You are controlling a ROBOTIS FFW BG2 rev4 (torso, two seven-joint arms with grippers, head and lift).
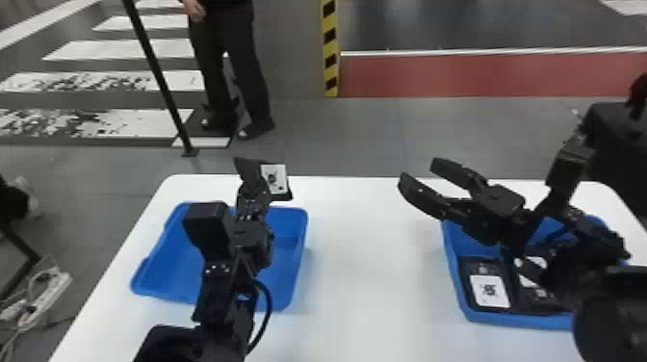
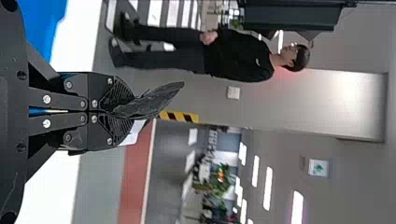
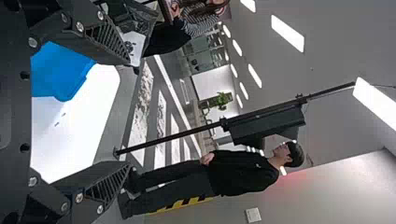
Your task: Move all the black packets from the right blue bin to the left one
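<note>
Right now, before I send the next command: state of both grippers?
Left gripper: closed on a flat black packet with a white label.
Right gripper: open, nothing between its fingers.

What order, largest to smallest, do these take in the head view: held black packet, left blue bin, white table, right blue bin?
White table
Left blue bin and right blue bin: unsure, both partly hidden
Held black packet

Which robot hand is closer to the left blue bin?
Left. The left gripper is raised close by the left blue bin, holding a black packet. The right gripper is farther off, raised by the right blue bin.
</note>
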